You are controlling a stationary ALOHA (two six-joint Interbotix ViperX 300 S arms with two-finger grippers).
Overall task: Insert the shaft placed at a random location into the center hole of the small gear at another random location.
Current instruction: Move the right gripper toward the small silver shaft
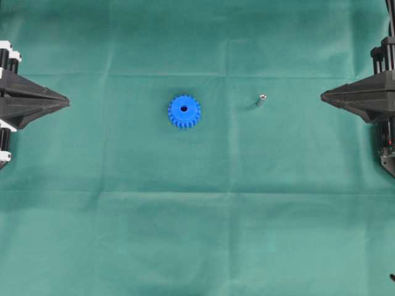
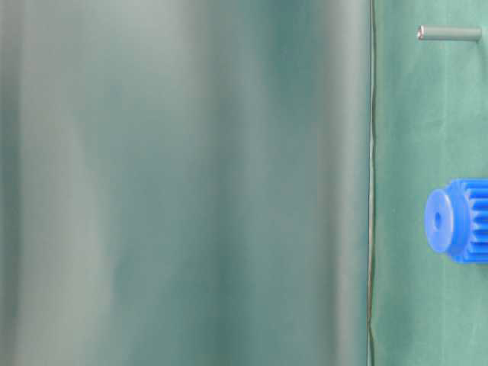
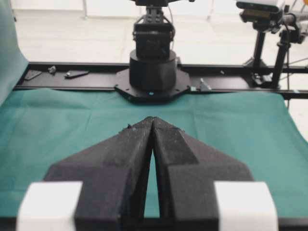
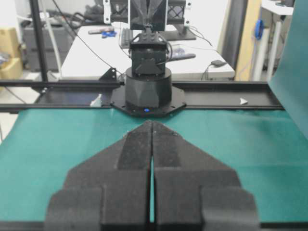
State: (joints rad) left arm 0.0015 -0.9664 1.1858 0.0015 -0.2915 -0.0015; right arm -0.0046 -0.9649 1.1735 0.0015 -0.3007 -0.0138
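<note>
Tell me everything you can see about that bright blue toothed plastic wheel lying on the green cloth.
The bright blue plastic gear is round, with a ring of short teeth around its rim and a smooth raised hub on top. A small dark round hole runs through its middle. It lies flat on the green cloth, hub up, near the middle of the table. Nothing touches it except the cloth; a small grey metal pin lies apart from it, to its right in the overhead view.
</note>
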